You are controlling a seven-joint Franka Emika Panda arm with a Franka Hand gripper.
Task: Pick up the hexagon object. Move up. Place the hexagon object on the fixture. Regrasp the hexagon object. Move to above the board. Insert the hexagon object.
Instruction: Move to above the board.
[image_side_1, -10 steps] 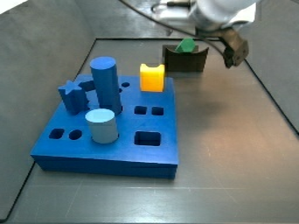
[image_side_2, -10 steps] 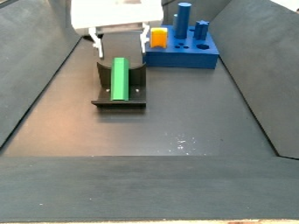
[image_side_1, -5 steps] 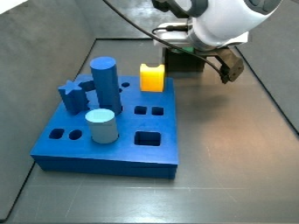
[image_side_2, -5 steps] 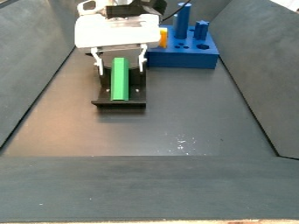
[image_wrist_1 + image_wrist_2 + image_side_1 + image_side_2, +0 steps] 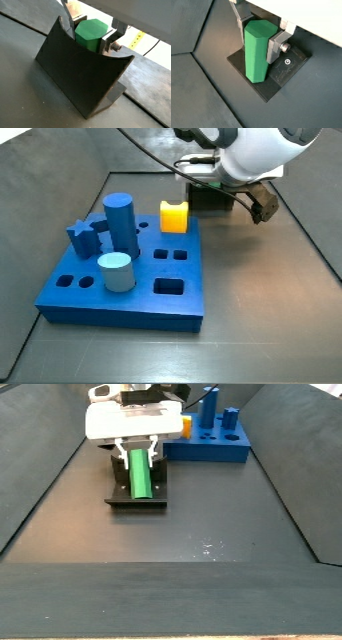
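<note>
The gripper [image 5: 261, 37] sat low over the dark fixture [image 5: 136, 492], jaws closed against the smooth green hexagon object [image 5: 256, 50] lying in its notch, near the blue board [image 5: 211, 446].

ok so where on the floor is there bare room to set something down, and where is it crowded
Free: the wide dark floor in front of the fixture, between both side walls. Crowded: the far end, where the gripper straddles the hexagon object lying on the fixture, with the board and its pegs just beside.
</note>
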